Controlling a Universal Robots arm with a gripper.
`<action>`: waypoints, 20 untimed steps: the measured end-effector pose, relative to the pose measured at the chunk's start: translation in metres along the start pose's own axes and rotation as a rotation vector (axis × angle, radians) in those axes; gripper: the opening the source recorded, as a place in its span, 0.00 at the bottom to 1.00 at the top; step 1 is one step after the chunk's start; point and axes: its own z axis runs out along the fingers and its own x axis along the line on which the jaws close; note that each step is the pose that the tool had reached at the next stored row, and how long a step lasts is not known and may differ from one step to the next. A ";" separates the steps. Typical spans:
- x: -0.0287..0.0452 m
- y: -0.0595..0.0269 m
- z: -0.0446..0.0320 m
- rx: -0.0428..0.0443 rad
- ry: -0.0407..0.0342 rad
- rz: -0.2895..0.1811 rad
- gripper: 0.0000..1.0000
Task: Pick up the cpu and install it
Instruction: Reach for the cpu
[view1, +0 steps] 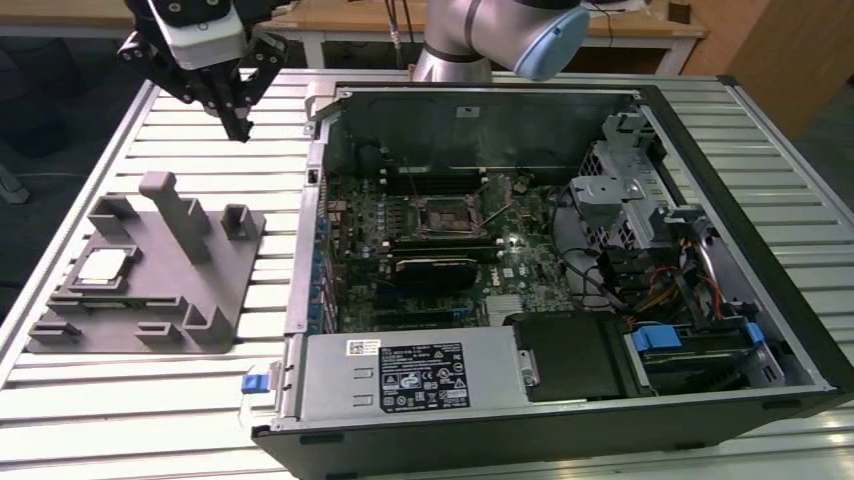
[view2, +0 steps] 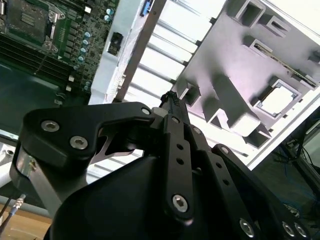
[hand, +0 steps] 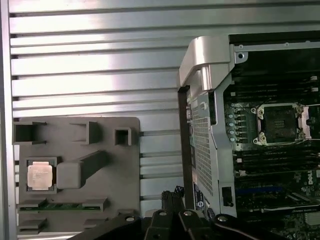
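Grey moulded fixture (view1: 200, 285) sits on the slatted metal table (view1: 147, 420) in the left part of the exterior view. The cpu (view1: 104, 266) lies flat in a square pocket near the fixture's left edge, silver top up and untouched. The gripper (view1: 242, 131) hangs in the upper left of the exterior view, over the table slats beyond the fixture and well apart from the cpu. Its fingers (view1: 236, 112) are pressed together to a point and hold nothing. On the exterior view's right of the fixture lies the open computer case (view1: 534, 440), motherboard (view1: 527, 270) facing up, with the black square socket (view1: 442, 216) near the board's middle. In the first wrist view the cpu (hand: 40, 176) rests in its pocket just beside a slanted grey post (hand: 82, 167) — the case's metal side stands between fixture and socket (hand: 279, 124). In the second wrist view the closed fingertips (view2: 172, 102) sit over the slats between fixture and case.
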 end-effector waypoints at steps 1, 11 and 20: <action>0.0023 -0.0002 0.0008 0.0000 0.0000 0.000 0.11; 0.0260 -0.0023 0.0089 0.0000 0.0000 0.000 0.11; 0.0490 -0.0044 0.0155 0.0000 0.0000 0.000 0.11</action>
